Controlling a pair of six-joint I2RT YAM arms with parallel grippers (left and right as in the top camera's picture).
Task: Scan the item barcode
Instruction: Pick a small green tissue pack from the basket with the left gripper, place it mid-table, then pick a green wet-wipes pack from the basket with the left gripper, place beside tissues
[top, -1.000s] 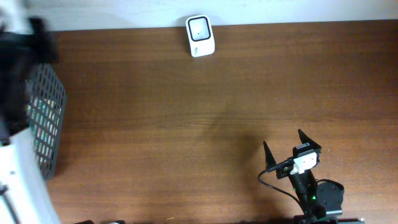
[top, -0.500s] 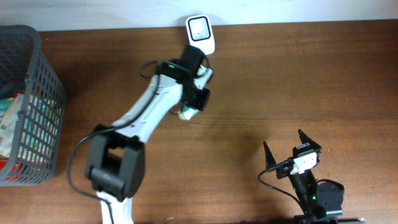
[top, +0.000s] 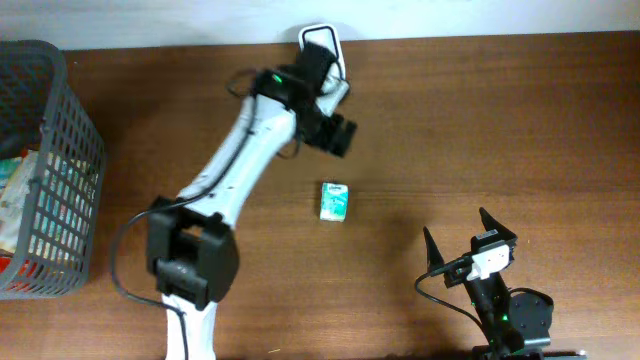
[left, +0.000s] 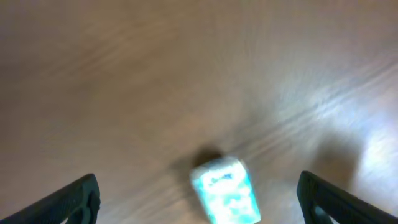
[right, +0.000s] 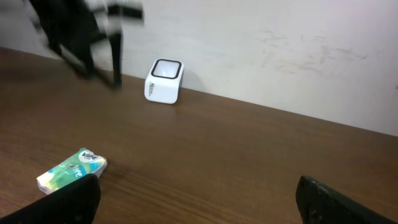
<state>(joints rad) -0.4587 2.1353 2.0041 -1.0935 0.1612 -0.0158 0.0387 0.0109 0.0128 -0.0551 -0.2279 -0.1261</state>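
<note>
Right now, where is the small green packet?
In the overhead view the green packet lies on the table near mid-frame, just below the left gripper and white scanner, up-left of the right gripper.

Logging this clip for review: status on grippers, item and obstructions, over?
Left gripper open, empty. Right gripper open, parked. Green packet lies flat on table, apart from scanner. Only left arm between them.

Dk wood-grain table (top: 520, 120) w/ soft glare, scuffed white wall (right: 292, 43) at back edge.
</note>
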